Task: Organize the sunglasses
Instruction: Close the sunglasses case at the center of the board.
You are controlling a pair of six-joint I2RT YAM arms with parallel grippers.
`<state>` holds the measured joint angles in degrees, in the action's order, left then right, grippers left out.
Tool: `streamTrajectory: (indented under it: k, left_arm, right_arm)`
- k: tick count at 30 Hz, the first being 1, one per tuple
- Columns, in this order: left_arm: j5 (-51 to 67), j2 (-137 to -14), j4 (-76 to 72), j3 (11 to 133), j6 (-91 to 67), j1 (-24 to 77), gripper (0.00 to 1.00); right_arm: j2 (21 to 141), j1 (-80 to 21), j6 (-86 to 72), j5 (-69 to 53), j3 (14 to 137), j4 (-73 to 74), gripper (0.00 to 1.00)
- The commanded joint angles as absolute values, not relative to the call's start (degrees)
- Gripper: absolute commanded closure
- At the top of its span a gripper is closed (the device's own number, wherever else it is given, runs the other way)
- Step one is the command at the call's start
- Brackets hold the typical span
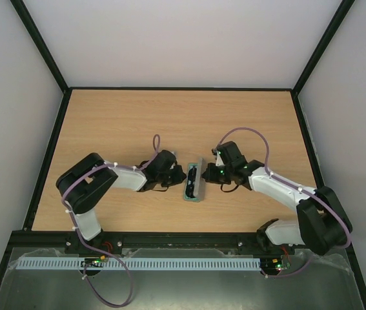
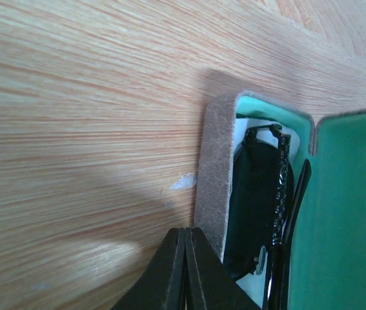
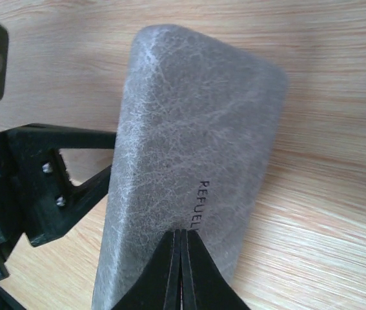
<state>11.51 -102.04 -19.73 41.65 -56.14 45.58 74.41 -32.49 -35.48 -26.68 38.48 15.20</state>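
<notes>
I see the grey leather-textured rectangular glasses case [image 1: 201, 182] lying open at the middle of the light wooden bench [image 1: 118, 123], between my two arms in the overhead view. The small sunglasses with the thin dark wire frame and dark lenses [image 2: 259, 206] lie folded inside the case's tray, at the lower right of the left wrist frame, against the mint-green lining [image 2: 279, 113]. A scrap of pale material [image 2: 268, 134] shows under the frame near the tray's upper end; I cannot tell what it is. The lid stands raised along the tray's far side, its green inner face filling the right edge of that frame.

My left pincer [image 2: 186, 231] has its two black fingers pressed together, holding nothing, the tips just beside the grey outer wall of the tray at bottom centre. My right pincer [image 3: 181, 234] is likewise fingers together and empty, the tips up against the lid's grey outer face, just below the printed word "REFUEL" [image 3: 201, 205]. In the right wrist frame the left pincer's black body shows at the left edge, behind the case.
</notes>
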Motion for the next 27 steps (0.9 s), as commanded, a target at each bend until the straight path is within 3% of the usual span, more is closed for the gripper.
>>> streamTrajectory:
  k: [1, 8, 14, 16, 18, 19, 21, 25, 27]
  left_arm:
    - [13.31, -106.32, -16.78, 40.43, -56.23, 46.47, 0.98]
    - [13.00, -105.01, -16.72, 39.30, -56.18, 46.30, 0.98]
    - [11.65, -97.97, -14.59, 34.38, -55.04, 42.63, 0.98]
    - [11.50, -94.60, -12.90, 32.80, -53.94, 40.45, 0.96]
    - [11.32, -90.88, -10.09, 31.77, -52.61, 38.51, 0.83]
    - [11.08, -88.86, -8.84, 31.24, -52.04, 37.62, 0.72]
    - [10.29, -84.69, -6.38, 30.23, -50.85, 36.32, 0.49]
    - [11.01, -77.38, -2.65, 28.39, -49.76, 34.50, 0.03]
    - [11.99, -74.40, -1.55, 27.70, -49.70, 34.34, 0.01]
  right_arm:
    - [78.28, -36.21, -38.84, -27.62, 38.51, 9.44, 0.99]
    - [84.34, -38.85, -39.85, -25.80, 39.21, 6.34, 0.99]
    - [77.43, -38.85, -38.85, -20.79, 41.31, 13.31, 0.97]
    - [75.04, -38.77, -38.28, -18.32, 41.49, 15.74, 0.91]
    - [73.71, -38.72, -37.92, -14.53, 41.02, 18.79, 0.87]
    - [73.46, -38.59, -37.89, -12.72, 40.59, 20.05, 0.84]
    - [73.18, -38.21, -38.14, -10.31, 39.14, 21.17, 0.69]
    - [72.94, -37.59, -39.46, -6.07, 37.27, 21.42, 0.60]
    - [74.03, -37.22, -39.63, -5.25, 37.39, 20.89, 0.60]
